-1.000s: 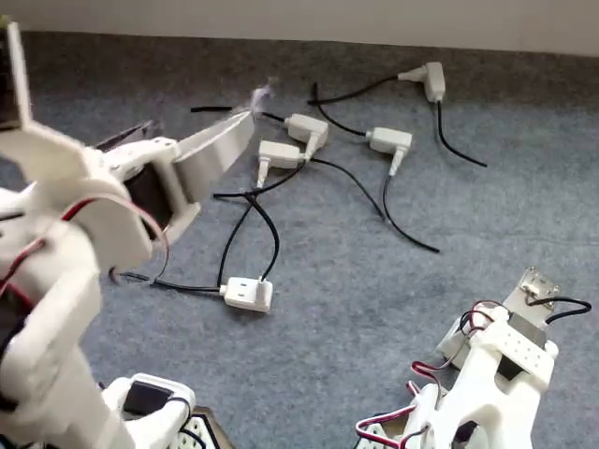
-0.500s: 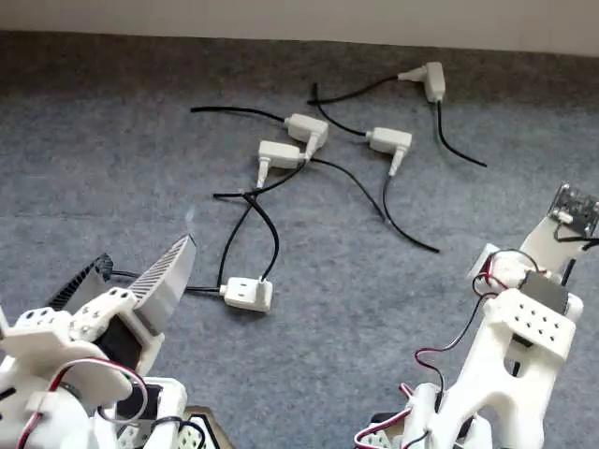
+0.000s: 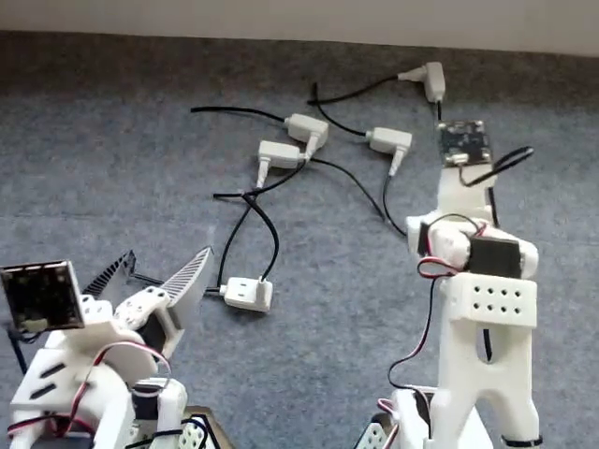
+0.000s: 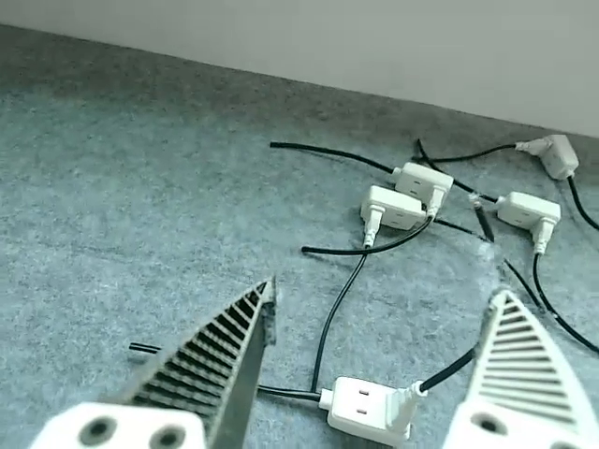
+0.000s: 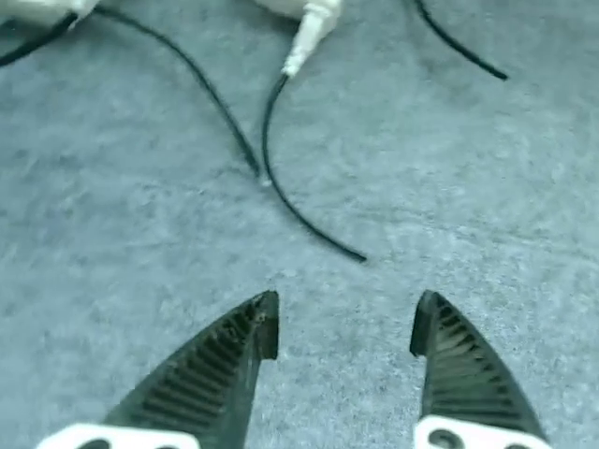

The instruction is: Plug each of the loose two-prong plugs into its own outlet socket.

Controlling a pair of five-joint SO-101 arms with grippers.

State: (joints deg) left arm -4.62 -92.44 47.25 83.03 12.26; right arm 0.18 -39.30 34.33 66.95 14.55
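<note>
Left of the table's [image 3: 94,140] middle lies a white two-slot socket [image 3: 248,294] with a black cord [image 3: 273,238], and four white plug pieces [image 3: 279,152] are clustered farther back, with bare room to the left. The left claw [image 4: 386,297], spread, has drawn back beside it; the right claw [image 5: 346,304], spread too, has swung out far.

Table [image 3: 103,178]: mottled blue-grey, felt-like nap all over. Pale off-white wall strip [image 3: 281,17] along its far edge. Plugs [image 3: 278,153] and outlet socket [image 3: 248,294] are all white; the socket face has two dark slots. Cords [image 3: 270,229] black. Right arm [image 3: 487,318] and left arm [image 3: 70,383] are white plastic, with red and black wires [image 3: 426,267] on the right one. Left gripper [image 4: 384,292]: one finger [image 4: 220,360] black, the other white, both ribbed. Right gripper [image 5: 348,299]: both fingers [image 5: 215,374] black, ribbed. Right wrist board [image 3: 463,140] dark.
</note>
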